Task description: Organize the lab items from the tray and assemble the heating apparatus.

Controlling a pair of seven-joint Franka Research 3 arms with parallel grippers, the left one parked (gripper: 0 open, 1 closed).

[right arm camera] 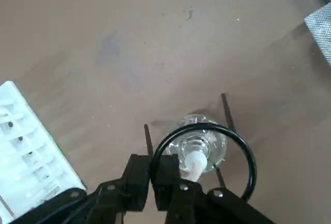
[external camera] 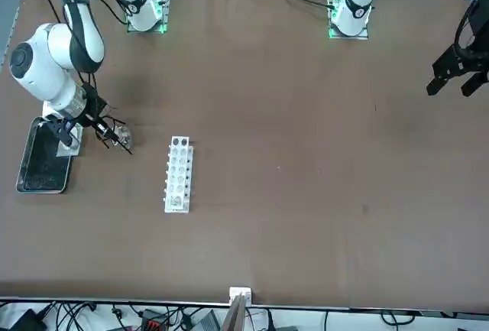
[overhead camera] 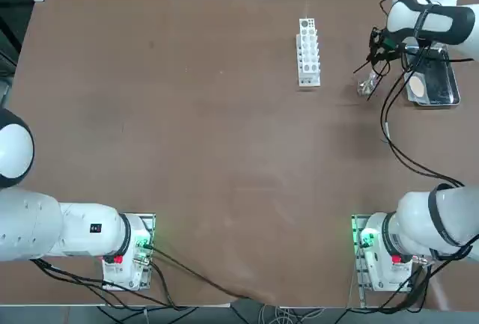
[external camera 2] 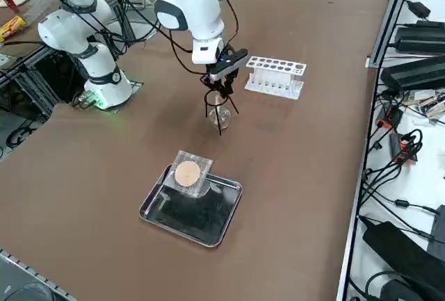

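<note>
Even, diffuse overhead light fills all four views, bright enough that the brown surface (overhead camera: 224, 129) shows only soft, faint shadows. The steel tray (external camera 2: 156, 207) has a dark mirror-like floor with glints along its rim, and green lamps glow at the arm bases. In the wrist view the white rack (right arm camera: 28, 146) looks overexposed and slightly soft.
</note>
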